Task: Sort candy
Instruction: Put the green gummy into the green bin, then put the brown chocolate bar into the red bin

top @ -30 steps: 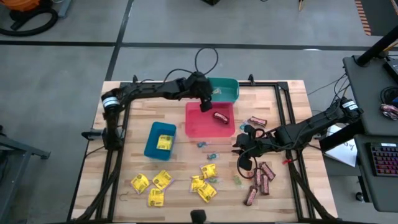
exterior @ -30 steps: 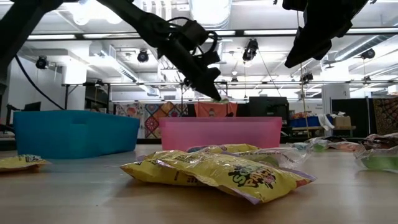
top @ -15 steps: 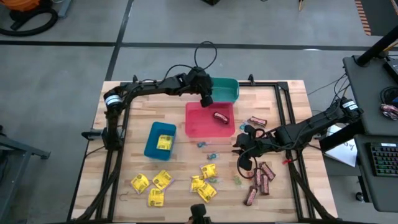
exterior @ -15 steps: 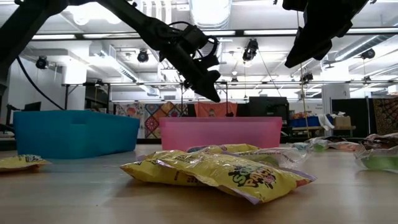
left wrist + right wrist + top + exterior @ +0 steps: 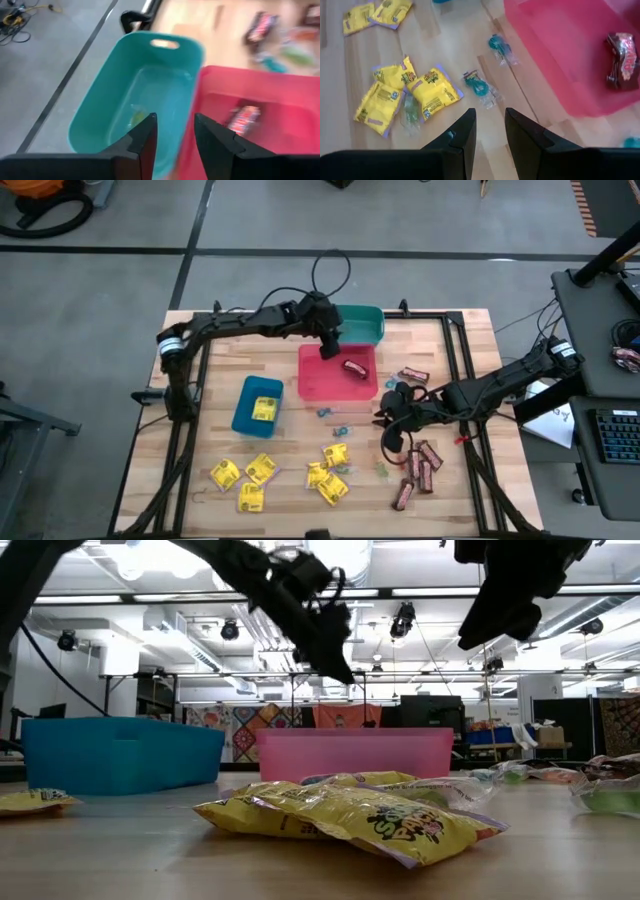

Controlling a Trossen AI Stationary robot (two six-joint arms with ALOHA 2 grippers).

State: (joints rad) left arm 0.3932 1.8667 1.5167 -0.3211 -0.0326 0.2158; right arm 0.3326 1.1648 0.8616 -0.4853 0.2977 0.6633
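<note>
My left gripper [image 5: 329, 337] hangs open and empty over the edge where the teal bin [image 5: 362, 323] meets the red bin [image 5: 338, 380]; in its wrist view [image 5: 175, 135] a small green piece [image 5: 136, 118] lies on the teal bin's floor. A dark bar [image 5: 354, 366] lies in the red bin, a yellow packet [image 5: 263, 408] in the blue bin [image 5: 256, 406]. My right gripper [image 5: 386, 412] is open and empty above the table; its wrist view [image 5: 487, 130] shows small teal pieces [image 5: 480, 87]. Yellow packets [image 5: 328, 478] and dark bars [image 5: 420, 465] lie on the table.
Another dark bar [image 5: 413, 374] lies to the right of the red bin. More yellow packets [image 5: 242, 477] lie near the front left. Small wrapped pieces [image 5: 340, 430] are scattered in front of the red bin. A black frame [image 5: 460, 380] runs around the work area.
A second ago a small green piece showed at my left gripper's fingertips above the bins; it is gone from them now, and a green piece lies in the teal bin. My left gripper has since risen. My right arm has kept still.
</note>
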